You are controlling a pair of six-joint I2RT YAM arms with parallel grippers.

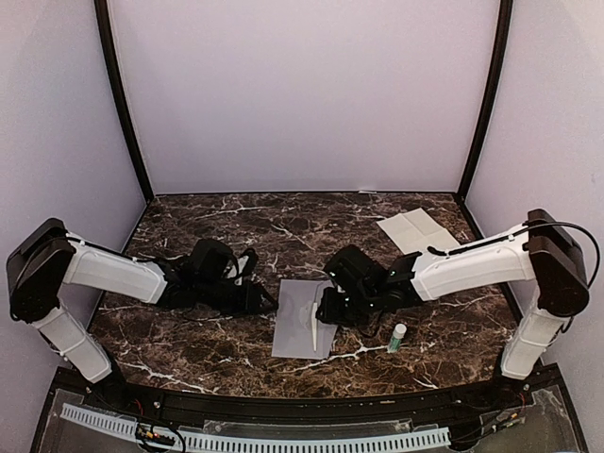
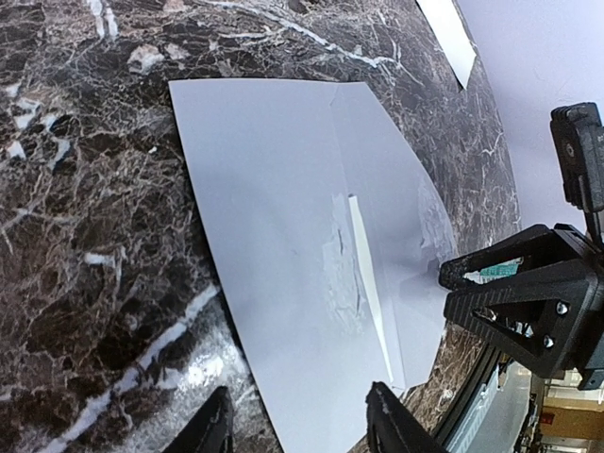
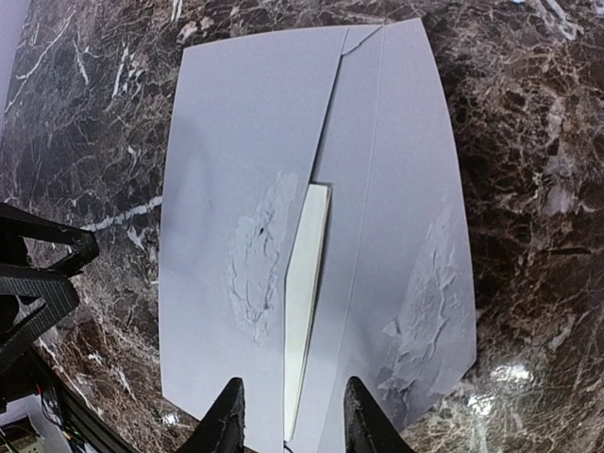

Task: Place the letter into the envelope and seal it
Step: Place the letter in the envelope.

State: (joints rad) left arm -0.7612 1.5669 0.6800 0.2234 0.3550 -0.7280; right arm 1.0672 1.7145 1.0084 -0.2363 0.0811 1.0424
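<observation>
The letter (image 3: 307, 283) lay tucked in the envelope (image 3: 226, 142) by the table's near edge, left jaws and right jaws gaped empty, and we judged sealing came next, needing a firm press.

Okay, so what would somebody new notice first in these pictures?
The grey envelope lies flat in the middle of the dark marble table, with a narrow pale strip showing at its opening. The left gripper and right gripper sit low on either side of it, jaws open. After that, the eye goes to the creased cream sheet at the far right.
</observation>
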